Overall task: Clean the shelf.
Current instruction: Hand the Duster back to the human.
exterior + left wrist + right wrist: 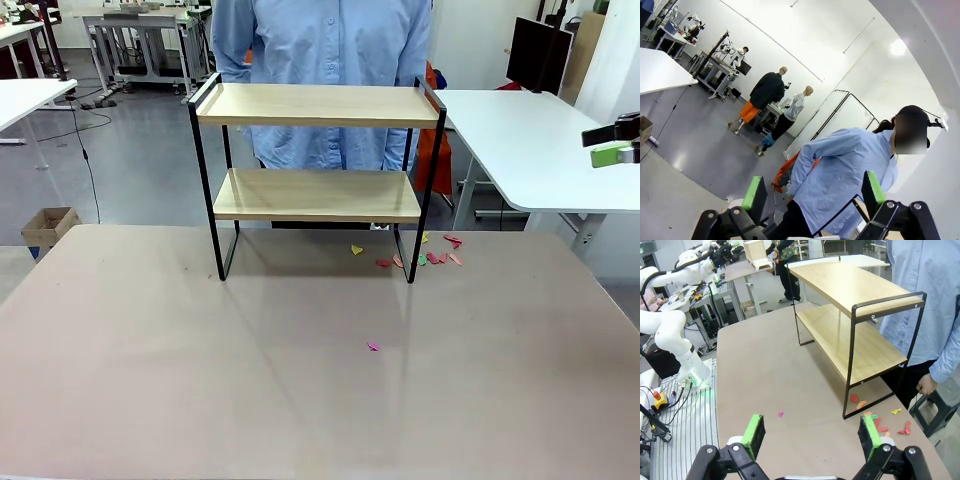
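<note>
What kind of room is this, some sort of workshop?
Probably a robotics lab: a white robot arm stands bolted beside the table, more arms sit on distant benches, and a small shelf serves as a test prop.

The person (322, 75) is cut off above the chest; scraps (438, 257) too small to identify.

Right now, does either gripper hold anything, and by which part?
Nothing is held. The left gripper and the right gripper both stand open with empty space between their pads, away from the shelf.
</note>
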{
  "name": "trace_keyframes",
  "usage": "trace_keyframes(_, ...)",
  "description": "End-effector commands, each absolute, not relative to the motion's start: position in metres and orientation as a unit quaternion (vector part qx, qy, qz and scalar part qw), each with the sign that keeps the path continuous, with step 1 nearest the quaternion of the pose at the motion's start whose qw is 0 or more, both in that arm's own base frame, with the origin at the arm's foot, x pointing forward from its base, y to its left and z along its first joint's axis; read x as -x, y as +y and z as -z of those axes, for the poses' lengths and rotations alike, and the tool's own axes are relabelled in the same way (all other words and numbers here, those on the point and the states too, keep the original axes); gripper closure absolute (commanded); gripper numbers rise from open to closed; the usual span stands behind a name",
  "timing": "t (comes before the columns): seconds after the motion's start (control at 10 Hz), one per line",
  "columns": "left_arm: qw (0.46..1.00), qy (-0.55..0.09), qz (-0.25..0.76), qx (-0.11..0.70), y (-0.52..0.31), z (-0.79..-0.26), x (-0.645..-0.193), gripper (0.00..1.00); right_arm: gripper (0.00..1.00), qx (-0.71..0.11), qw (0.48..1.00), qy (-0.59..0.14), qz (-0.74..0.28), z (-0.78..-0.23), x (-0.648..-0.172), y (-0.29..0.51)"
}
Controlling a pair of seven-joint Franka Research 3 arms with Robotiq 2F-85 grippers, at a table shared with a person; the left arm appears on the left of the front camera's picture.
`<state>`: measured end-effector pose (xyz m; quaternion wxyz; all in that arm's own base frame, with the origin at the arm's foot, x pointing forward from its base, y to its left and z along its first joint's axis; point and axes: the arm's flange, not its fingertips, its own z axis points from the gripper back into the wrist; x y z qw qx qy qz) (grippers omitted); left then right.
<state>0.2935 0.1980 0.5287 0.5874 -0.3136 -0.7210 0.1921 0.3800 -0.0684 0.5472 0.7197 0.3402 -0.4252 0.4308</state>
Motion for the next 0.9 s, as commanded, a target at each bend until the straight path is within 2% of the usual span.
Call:
trace_keyframes(0.0, 0.584, -0.725, -0.193, 0.311, 0.1945, -0.5305, -0.2944, 0.00, 0.00, -0.343, 0.716, -0.429, -0.431, -0.5503, -0.3806, -0.0690)
trace_keyframes(0.8, 0.584, -0.725, -0.193, 0.311, 0.1945, -0.5305, -0.2944, 0.00, 0.00, -0.343, 0.716, -0.429, -0.431, -0.5503, -0.3806, -0.0690)
